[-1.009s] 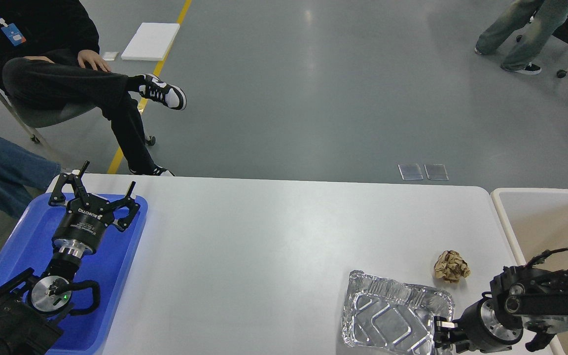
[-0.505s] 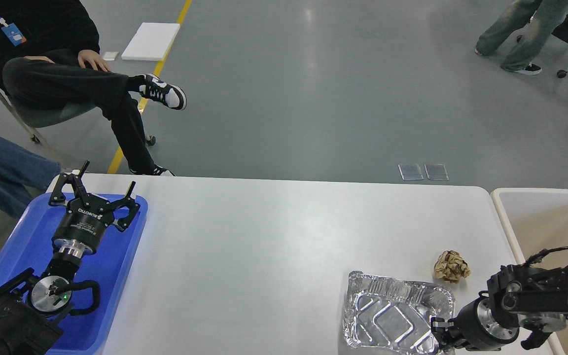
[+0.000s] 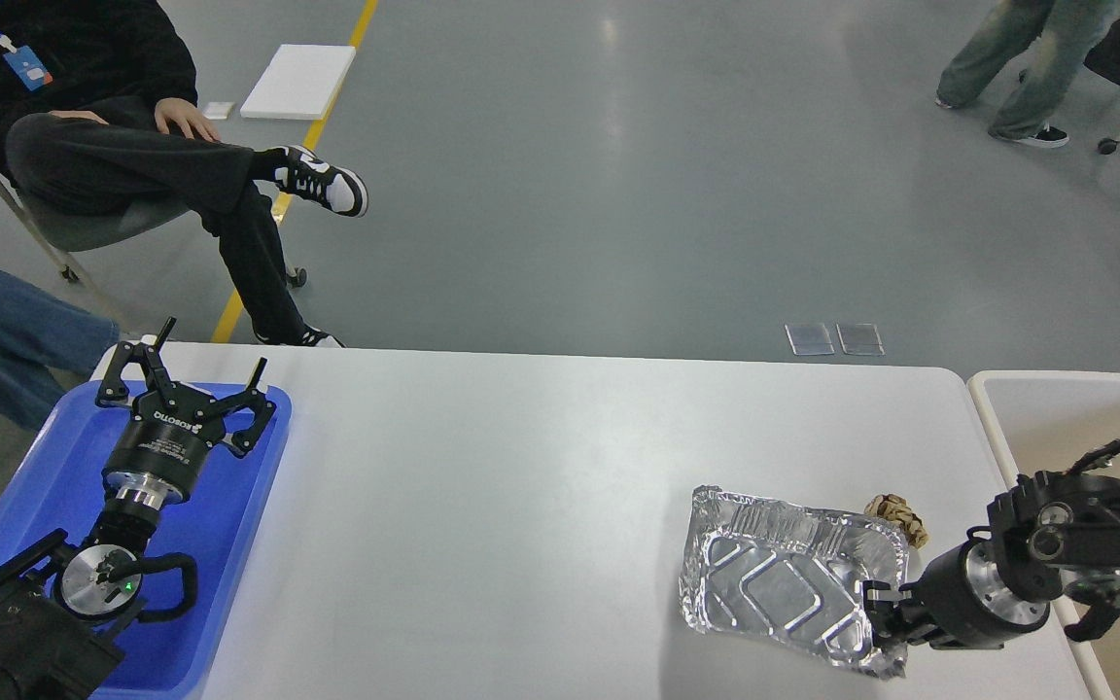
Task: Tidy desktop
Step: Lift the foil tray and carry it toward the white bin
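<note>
The white desktop (image 3: 521, 486) fills the middle of the head view. A crumpled silver foil tray (image 3: 774, 583) is at its front right, tilted with its right side raised. My right gripper (image 3: 879, 622) is shut on the foil tray's front right rim and holds it up. A crumpled brown paper ball (image 3: 898, 515) lies on the desktop just behind the foil tray, partly hidden by its rim. My left gripper (image 3: 195, 374) is open and empty, held above the blue tray (image 3: 229, 506) at the far left.
A beige bin with a cream rim (image 3: 997, 428) stands off the desktop's right edge. Seated people are beyond the table's far left corner, and another person stands at the far right.
My right gripper has lifted the foil tray's right rim and moved it up and back; the tray now tilts and covers part of the paper ball. The left arm has not moved.
</note>
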Robot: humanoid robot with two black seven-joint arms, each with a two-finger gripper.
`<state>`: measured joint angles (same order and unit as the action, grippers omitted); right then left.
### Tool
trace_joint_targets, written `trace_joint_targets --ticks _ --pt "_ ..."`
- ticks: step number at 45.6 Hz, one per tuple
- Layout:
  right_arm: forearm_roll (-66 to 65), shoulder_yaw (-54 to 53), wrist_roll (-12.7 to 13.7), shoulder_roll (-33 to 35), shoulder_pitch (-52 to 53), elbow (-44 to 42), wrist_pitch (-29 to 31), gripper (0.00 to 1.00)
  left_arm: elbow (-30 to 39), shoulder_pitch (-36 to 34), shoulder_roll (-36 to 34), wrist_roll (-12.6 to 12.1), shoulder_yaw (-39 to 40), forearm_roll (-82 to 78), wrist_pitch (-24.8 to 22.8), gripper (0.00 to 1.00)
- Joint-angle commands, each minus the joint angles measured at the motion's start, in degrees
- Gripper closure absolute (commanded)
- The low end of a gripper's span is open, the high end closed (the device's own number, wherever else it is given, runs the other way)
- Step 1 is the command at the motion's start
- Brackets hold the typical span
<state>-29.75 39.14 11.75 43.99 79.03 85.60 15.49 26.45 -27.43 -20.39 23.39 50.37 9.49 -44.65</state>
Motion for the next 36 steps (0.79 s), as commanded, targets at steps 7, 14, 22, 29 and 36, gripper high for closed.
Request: trace_joint_targets --ticks 7,14,22,29,36 --pt "1.97 10.34 -0.06 3.83 25.81 6.42 13.07 1.0 0.0 0.01 0.0 -0.01 -0.01 0.0 0.0 0.01" --pt "7.07 17.28 -0.06 1.02 37.94 6.69 17.82 1.0 0.0 0.01 0.09 -0.01 -0.01 0.0 0.0 0.01" --pt "12.7 24.14 -0.06 -2.67 50.34 6.69 22.48 1.0 0.0 0.01 0.09 -0.1 -0.01 0.0 0.0 0.01" --pt "13.05 25.28 -0.06 -2.94 54.39 6.69 25.47 1.0 0.0 0.01 0.09 -0.1 -0.01 0.0 0.0 0.01" --pt "13.14 25.9 -0.06 -3.03 58.17 6.78 28.19 1.0 0.0 0.01 0.09 -0.01 -0.01 0.0 0.0 0.01"
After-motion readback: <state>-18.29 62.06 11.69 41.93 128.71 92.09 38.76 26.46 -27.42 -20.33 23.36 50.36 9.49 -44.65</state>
